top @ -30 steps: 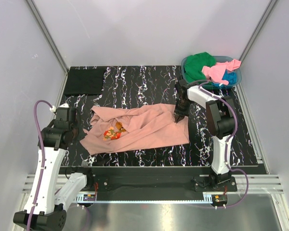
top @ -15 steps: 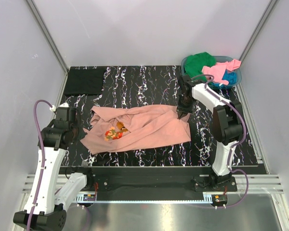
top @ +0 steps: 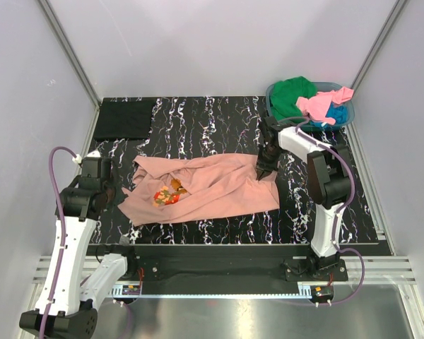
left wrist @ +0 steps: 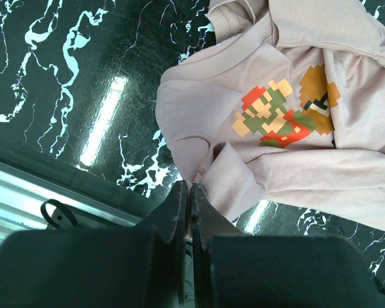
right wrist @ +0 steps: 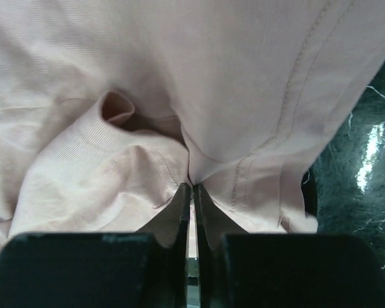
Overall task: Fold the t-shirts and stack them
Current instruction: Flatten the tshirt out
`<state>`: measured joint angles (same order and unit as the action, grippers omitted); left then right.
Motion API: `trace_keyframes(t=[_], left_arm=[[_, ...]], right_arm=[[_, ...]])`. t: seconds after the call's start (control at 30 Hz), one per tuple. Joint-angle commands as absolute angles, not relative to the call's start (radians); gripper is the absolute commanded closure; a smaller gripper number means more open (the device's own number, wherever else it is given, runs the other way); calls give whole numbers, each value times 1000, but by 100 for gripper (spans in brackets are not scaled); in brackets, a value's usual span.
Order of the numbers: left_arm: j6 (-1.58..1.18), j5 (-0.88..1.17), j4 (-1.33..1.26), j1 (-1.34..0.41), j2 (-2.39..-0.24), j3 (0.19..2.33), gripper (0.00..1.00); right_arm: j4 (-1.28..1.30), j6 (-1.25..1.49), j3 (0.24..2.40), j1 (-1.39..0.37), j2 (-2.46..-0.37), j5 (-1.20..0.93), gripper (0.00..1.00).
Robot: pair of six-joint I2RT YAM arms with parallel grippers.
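Honestly, with the right hand point(right wrist: 191, 186) pinched shut on just a thin fold of the salmon-pink t-shirt point(top: 212, 187) bunched in the middle of the tabletop point(top: 198, 120), and the left hand point(left wrist: 188, 192) closed and empty well above the table, any pull could slip off or bunch it worse.

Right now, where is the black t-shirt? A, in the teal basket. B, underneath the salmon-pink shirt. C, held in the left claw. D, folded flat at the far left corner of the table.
D: the black t-shirt lies folded flat at the far left corner of the table, apart from the salmon-pink t-shirt spread in the middle.
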<state>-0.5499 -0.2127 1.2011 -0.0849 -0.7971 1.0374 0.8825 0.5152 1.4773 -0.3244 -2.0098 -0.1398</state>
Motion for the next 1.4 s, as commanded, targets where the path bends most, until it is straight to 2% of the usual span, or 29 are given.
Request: trace_keyframes(t=[0.0,0.07,0.27,0.4,0.53,0.6,0.63,0.67,0.93,1.17,1.37], left_arm=[[-537,-204,1158,-81,-781,1048,100],[-538,-203,1157,-81,-779,1042,100],[-538,-193,1147,-80,-787,1037,100],[-541,-195,1149,-81,-785,1035,100],[-545,-187,1144,-81,-790,1035,100],[-545,-186,1144,-81,-792,1037,100],[-545,-186,1141,-81,-792,1035,100],[-546,-184,1141,-81,-792,1035,100],[-546,-190,1143,-81,-795,1049,100],[-542,-206,1146,-80,-813,1110,100],[-546,-199,1140,-80,-837,1175,100]], right_arm=[[850,505,1456,-325,-2002,-172,88],[844,496,1450,-325,-2003,-169,78],[833,482,1448,-324,-1990,-218,84],[844,474,1453,-324,-1977,-250,79],[864,480,1457,-324,-1970,-259,79],[862,480,1459,-324,-1965,-265,85],[862,480,1459,-324,-1962,-262,98],[861,479,1459,-324,-1960,-255,100],[859,451,1471,-324,-1938,-186,100],[813,422,1505,-324,-1757,-40,100],[707,448,1549,-311,-1623,-6,100]])
